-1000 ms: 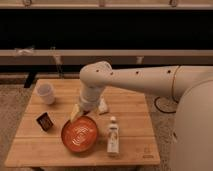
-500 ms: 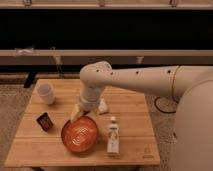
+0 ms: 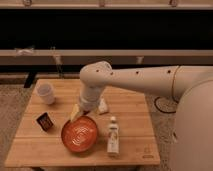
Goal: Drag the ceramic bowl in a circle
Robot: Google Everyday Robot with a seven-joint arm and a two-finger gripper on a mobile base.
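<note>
Although the gripper [image 3: 84, 110] hovers above the far rim of the ceramic bowl [image 3: 80, 135], nothing has visibly shifted in the last 1 second. The bowl lies in the same spot at the near middle of the table [image 3: 135, 150], between a small dark packet [image 3: 45, 121] on the left and a white bottle [image 3: 113, 136] on the right. Whether the gripper holds the rim I cannot tell, nor whether the circle has begun.

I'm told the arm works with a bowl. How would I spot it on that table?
On the wooden table, look near the front edge, between a small dark packet and a white bottle. The ceramic bowl lies there, the gripper above its far rim. It is the widest thing: orange-red with pale swirls, unlike the small white cup.
</note>
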